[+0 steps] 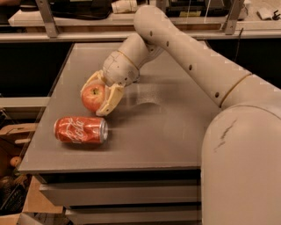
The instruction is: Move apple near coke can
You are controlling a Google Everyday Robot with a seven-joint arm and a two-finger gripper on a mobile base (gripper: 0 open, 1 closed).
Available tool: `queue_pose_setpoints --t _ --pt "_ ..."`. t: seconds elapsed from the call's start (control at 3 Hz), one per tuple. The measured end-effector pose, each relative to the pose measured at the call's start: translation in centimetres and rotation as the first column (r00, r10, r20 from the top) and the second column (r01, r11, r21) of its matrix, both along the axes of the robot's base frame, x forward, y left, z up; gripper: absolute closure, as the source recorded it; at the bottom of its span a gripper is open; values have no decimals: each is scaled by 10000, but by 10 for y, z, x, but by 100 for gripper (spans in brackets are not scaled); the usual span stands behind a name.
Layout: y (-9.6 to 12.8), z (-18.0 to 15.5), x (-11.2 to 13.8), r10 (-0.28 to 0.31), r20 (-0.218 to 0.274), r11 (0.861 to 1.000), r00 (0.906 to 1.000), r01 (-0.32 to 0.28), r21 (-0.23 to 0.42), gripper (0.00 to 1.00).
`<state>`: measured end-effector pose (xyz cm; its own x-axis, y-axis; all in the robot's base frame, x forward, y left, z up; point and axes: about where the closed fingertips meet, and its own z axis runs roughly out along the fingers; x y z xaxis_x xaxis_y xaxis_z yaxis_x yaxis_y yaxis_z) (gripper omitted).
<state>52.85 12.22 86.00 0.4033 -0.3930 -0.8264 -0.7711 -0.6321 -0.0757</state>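
Note:
The red apple point(93, 97) with yellowish patches and a short stem sits at the table's left side, between the two cream fingers point(109, 99) of my gripper point(92, 102). The gripper reaches in from the upper right and is opening around the apple, low at the table surface. The red coke can point(81, 130) lies on its side just in front of and below the apple, about a finger's width away, with its silver end facing right. It is not touched by the gripper.
The grey table point(167, 132) has its left edge close to the apple and its front edge just beyond the can. My large cream arm point(193, 66) crosses the right half of the view. A shelf with clutter point(88, 9) runs along the back.

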Motion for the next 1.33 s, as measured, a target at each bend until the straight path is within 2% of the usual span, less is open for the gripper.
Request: queue_pose_setpoints --t 0.33,0.67,1.0,1.33 --pt "1 -1 -2 81 -12 10000 10000 -81 -36 15" --pt "-4 -3 -4 26 -48 10000 10000 -26 -31 0" --pt "-6 -3 -3 3 -48 10000 10000 -3 -7 0" --pt "-28 17 5 -412 424 9990 9982 404 210 0"
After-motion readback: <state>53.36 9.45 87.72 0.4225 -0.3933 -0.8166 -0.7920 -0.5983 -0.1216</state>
